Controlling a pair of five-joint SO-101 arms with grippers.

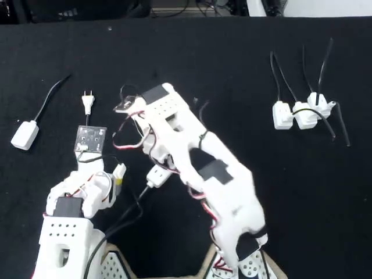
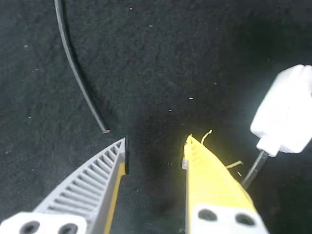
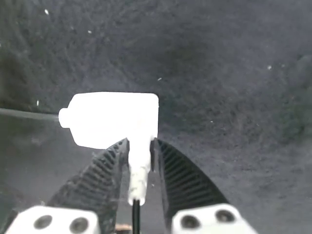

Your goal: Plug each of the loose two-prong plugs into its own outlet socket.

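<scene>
My right gripper (image 3: 140, 144) is shut on the narrow white stem of a two-prong plug (image 3: 138, 170), whose front end meets a white outlet socket block (image 3: 114, 119). From above, that white plug and socket (image 1: 157, 175) lie under the right arm near the table's middle, cable trailing toward the front. My left gripper (image 2: 155, 144) is open over bare cloth, with the same white piece (image 2: 287, 112) just beside its yellow finger (image 2: 209, 180). A loose plug (image 1: 88, 102) lies at the back left. A lone white socket (image 1: 24, 135) rests at the far left.
Three white sockets (image 1: 303, 114) with black cables stand in a cluster at the back right. A thin black cable end (image 2: 78, 73) lies near my left gripper's grey finger. The table is covered in black cloth (image 1: 232, 70).
</scene>
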